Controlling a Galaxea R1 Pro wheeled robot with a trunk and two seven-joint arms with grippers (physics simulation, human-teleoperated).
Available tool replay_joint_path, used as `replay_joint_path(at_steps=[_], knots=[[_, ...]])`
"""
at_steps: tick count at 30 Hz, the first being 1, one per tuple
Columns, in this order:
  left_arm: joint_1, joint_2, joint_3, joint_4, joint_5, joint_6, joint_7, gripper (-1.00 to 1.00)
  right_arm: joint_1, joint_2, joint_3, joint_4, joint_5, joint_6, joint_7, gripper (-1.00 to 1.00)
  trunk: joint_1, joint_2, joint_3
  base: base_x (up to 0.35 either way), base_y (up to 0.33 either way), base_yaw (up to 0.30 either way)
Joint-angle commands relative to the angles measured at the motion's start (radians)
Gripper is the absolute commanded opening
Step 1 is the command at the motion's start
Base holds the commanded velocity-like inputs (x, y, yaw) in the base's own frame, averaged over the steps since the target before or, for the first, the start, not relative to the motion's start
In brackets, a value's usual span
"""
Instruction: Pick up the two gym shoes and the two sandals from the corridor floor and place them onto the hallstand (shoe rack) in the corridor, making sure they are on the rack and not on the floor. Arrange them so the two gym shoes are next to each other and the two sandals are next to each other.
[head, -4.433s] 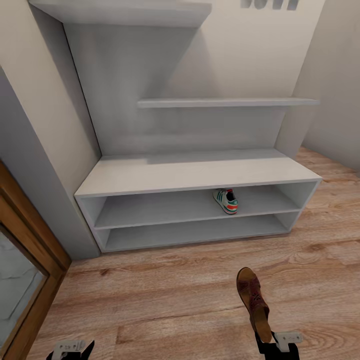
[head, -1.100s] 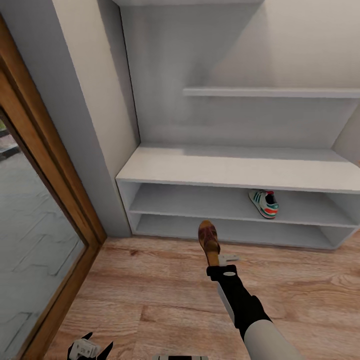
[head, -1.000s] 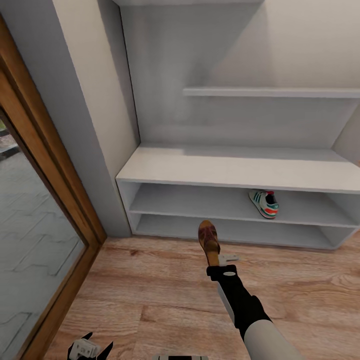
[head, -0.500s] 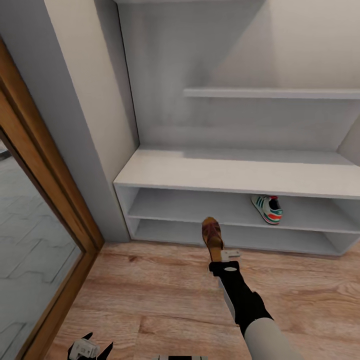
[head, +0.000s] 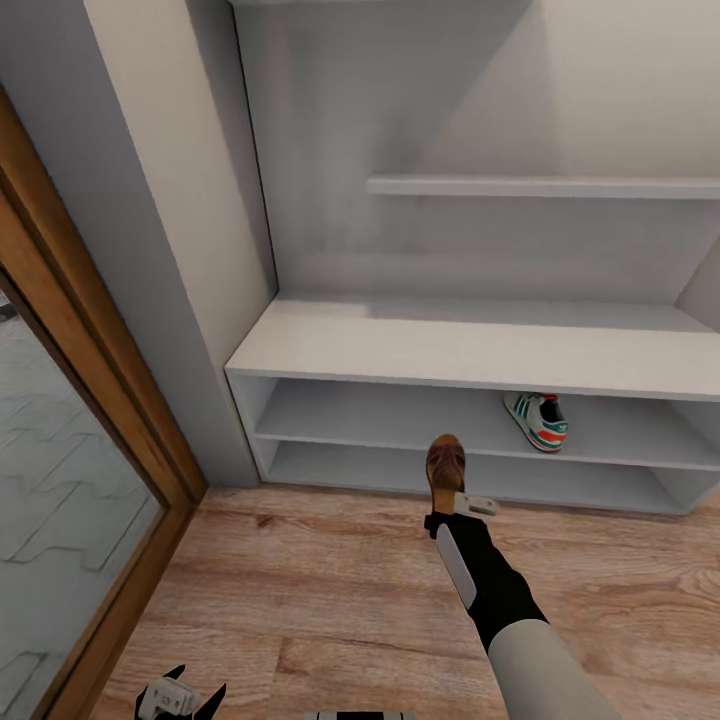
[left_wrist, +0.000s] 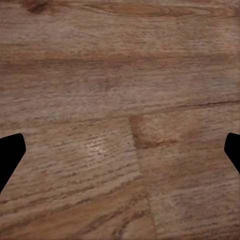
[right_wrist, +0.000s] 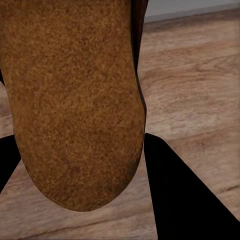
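A dark-brown sandal (head: 445, 466) hangs toe-forward just above the corridor floor (head: 300, 590), in front of the hallstand (head: 470, 345). My right gripper (head: 452, 503) is shut on its heel. The right wrist view looks at the sandal's tan sole (right_wrist: 75, 100) between the black fingers (right_wrist: 185, 195). One gym shoe (head: 536, 420), white with green stripes and an orange heel, stands on the upper open shelf toward the right. My left gripper (head: 180, 697) hangs low at the near left, open over bare floor planks (left_wrist: 120, 100), with its fingertips (left_wrist: 10, 155) wide apart.
A wood-framed glass door (head: 90, 400) runs along the left, with a grey wall post (head: 170, 250) between it and the hallstand. A wall shelf (head: 540, 186) juts out above the bench top. The lower shelf row (head: 340, 462) opens just behind the sandal.
My right arm has carried the sandal forward toward the hallstand and, in the last half second, slightly right, with the wrist turning. The head view has shifted as the robot moved. The gym shoe stays put.
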Motion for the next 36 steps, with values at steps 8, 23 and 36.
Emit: replay_joint_path(at_steps=[8, 23, 36], knots=[[-0.001, -0.001, 0.005, 0.001, 0.004, 0.001, -0.010, 1.00, -0.001, 0.000, 0.000, 0.000, -0.015, 0.002, -0.011, -1.00, 0.000, 0.000, -0.001, 0.000, 0.000, 0.000], [-0.001, -0.001, 0.006, 0.001, 0.004, 0.001, -0.010, 1.00, -0.001, 0.000, 0.002, 0.001, -0.015, 0.002, -0.010, -1.00, 0.000, 0.000, -0.001, 0.220, 0.018, 0.000], [-0.001, -0.001, 0.006, 0.001, 0.004, 0.001, -0.010, 1.00, -0.001, 0.000, 0.002, 0.002, -0.015, 0.002, -0.010, -1.00, 0.000, 0.000, -0.001, 0.123, 0.030, 0.000]])
